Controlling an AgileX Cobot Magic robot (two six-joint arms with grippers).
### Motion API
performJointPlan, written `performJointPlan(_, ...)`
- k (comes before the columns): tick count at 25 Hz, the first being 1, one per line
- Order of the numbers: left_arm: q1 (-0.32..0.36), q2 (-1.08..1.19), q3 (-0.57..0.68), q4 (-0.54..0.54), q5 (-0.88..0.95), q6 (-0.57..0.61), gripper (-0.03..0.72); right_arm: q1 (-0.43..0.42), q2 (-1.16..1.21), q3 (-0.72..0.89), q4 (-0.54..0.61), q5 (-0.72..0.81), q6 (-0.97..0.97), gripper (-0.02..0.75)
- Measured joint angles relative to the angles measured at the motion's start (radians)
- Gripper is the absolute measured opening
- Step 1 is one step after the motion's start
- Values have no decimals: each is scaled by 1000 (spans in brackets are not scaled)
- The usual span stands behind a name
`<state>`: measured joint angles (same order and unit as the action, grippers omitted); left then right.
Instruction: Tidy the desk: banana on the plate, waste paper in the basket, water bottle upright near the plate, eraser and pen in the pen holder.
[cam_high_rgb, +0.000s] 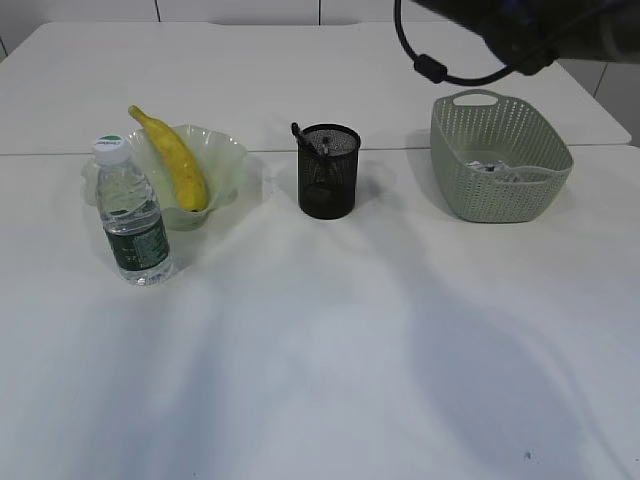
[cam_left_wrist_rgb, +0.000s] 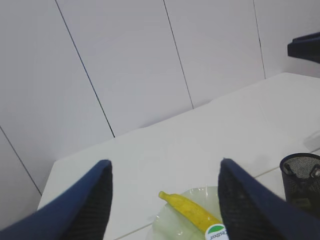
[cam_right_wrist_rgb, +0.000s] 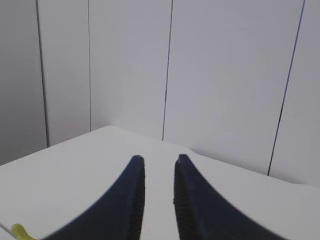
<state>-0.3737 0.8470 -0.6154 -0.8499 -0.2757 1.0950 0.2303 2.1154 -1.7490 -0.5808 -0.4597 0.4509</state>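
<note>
The yellow banana (cam_high_rgb: 178, 162) lies on the pale green plate (cam_high_rgb: 228, 160). Just in front of the plate, the water bottle (cam_high_rgb: 135, 220) stands upright. A pen (cam_high_rgb: 303, 134) sticks out of the black mesh pen holder (cam_high_rgb: 328, 175); the eraser does not show. Waste paper (cam_high_rgb: 497, 168) lies inside the grey-green basket (cam_high_rgb: 500, 160). My left gripper (cam_left_wrist_rgb: 165, 162) hangs open and empty, raised and level, short of the banana (cam_left_wrist_rgb: 192, 210) and the bottle's cap (cam_left_wrist_rgb: 216, 231). My right gripper (cam_right_wrist_rgb: 160, 158) is raised high, its jaws a narrow gap apart with nothing between them.
The right arm (cam_high_rgb: 540, 30) with its cable crosses the top right corner above the basket. A seam runs across the white table behind the plate and holder. White wall panels stand beyond the table's far edge.
</note>
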Motion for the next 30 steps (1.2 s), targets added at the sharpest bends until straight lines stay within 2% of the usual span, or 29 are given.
performJointPlan(6,0,0,-67,17,0,18,468,0,-118,0,-63,98,86,156)
performJointPlan(13,0,0,-126,24,0,26,467,0,-241,0,-208,169,216,73)
performJointPlan(22,0,-9,-132,18,21,28,466,0,-361,0,-245,367,282,68)
performJointPlan(25,0,-36,-132,18,23,28,466,0,-403,0,-250,405,295,96)
performJointPlan(30,0,-74,-132,18,23,28,466,9,-493,0,-254,510,313,202)
